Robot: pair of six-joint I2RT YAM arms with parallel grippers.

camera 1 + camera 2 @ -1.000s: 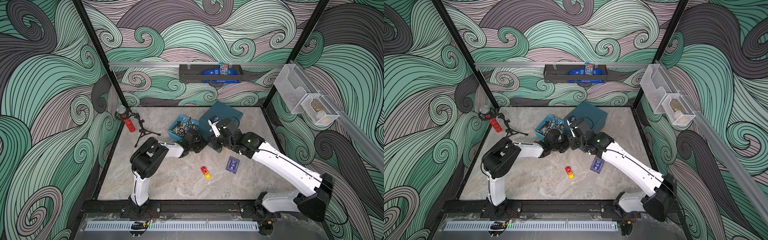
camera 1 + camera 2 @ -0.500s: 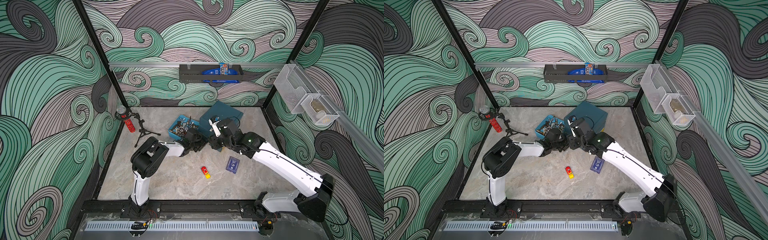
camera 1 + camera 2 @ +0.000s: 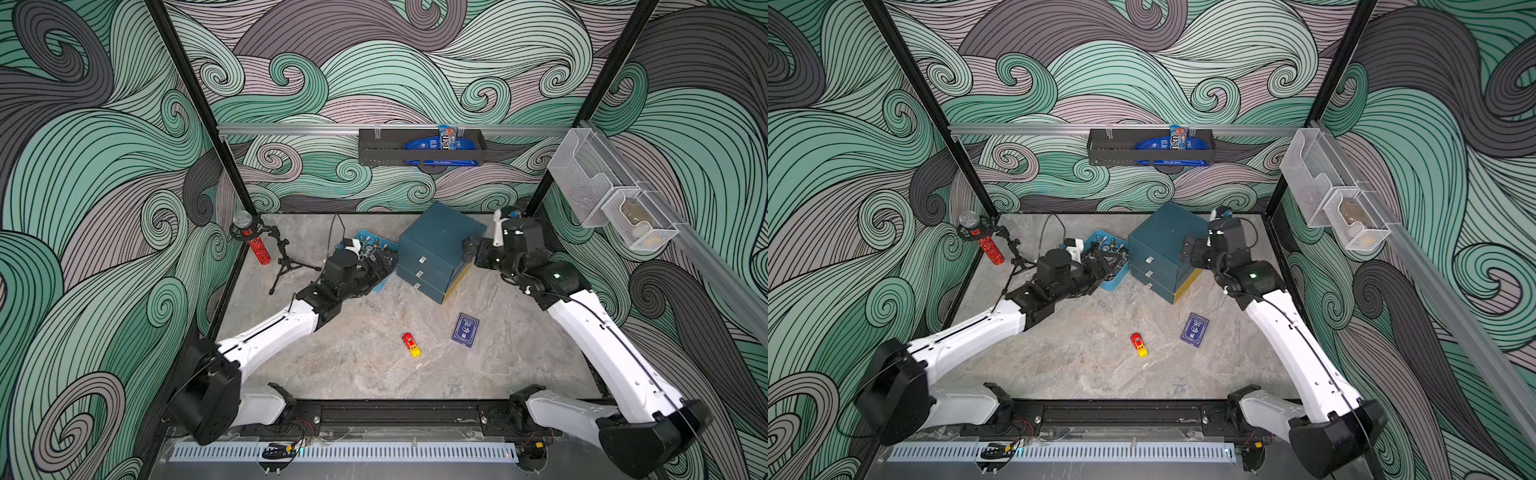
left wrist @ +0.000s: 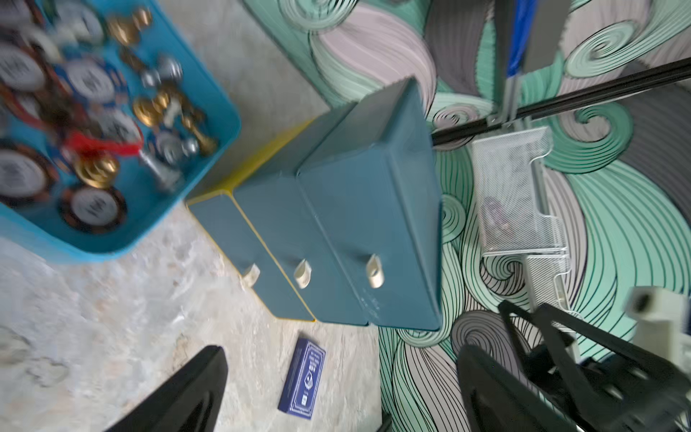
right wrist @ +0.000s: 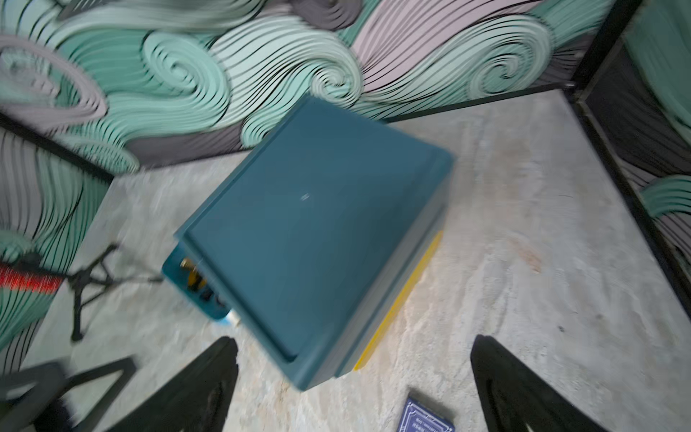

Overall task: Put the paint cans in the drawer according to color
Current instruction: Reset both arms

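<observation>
— Both arms have pulled apart since a second ago, so the drawer [image 3: 436,243] front is uncovered now.
— Hands?
— Left hand [image 4: 336,392] has its fingers spread wide and holds nothing, over the blue tray [image 4: 157,213]. Right hand [image 5: 355,392] is wide too, also holding nothing, just beside the drawer's right side.
— Drawer spot?
— Back of the counter [image 3: 353,365], just beside the tray, all three drawers pushed in.

Tray [image 3: 1115,285] just left of drawer [image 3: 1167,232], card box [image 3: 1195,330] and toy car [image 3: 1138,344] in front
</observation>
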